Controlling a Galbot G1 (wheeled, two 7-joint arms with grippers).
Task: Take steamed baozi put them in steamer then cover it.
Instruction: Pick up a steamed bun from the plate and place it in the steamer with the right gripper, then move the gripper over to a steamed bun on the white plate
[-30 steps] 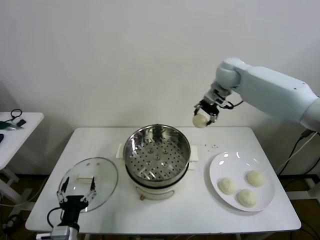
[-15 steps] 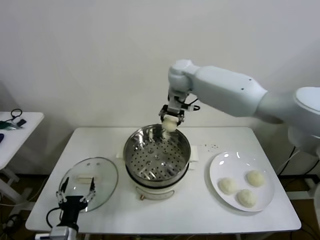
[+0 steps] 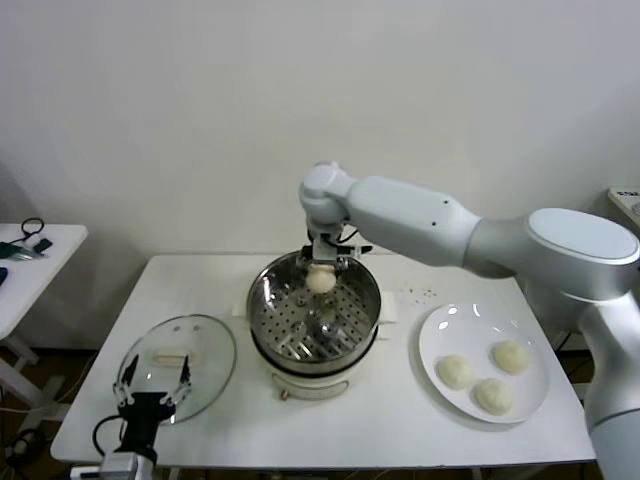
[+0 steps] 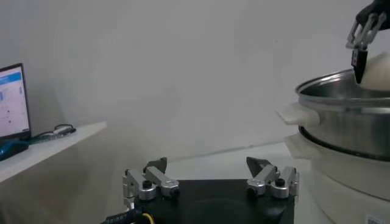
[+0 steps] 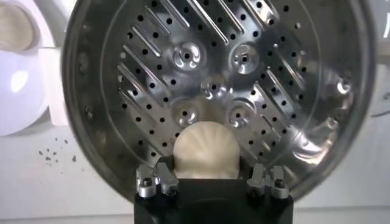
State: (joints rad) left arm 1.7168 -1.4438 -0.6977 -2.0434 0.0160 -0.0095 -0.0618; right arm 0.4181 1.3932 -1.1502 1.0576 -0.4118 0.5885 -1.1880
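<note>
The steamer (image 3: 314, 318) is a shiny steel pot with a perforated tray (image 5: 213, 79) on a white base at the table's middle. My right gripper (image 3: 321, 270) is shut on a cream-white baozi (image 3: 320, 281) and holds it over the far part of the pot's tray; the bun (image 5: 207, 152) sits between the fingers in the right wrist view. Three more baozi (image 3: 493, 375) lie on the white plate (image 3: 436, 340) at the right. My left gripper (image 3: 152, 390) is open and empty, held well above the table's front left, by the glass lid (image 3: 180, 365).
The glass lid with a cream handle lies flat on the table left of the steamer. The steamer's side (image 4: 341, 140) shows in the left wrist view. A small side table (image 3: 30, 265) stands at the far left. Crumbs (image 3: 420, 293) dot the table behind the plate.
My right arm has swung left from above the plate side and lowered the baozi over the steamer's tray. The left arm has not moved.
</note>
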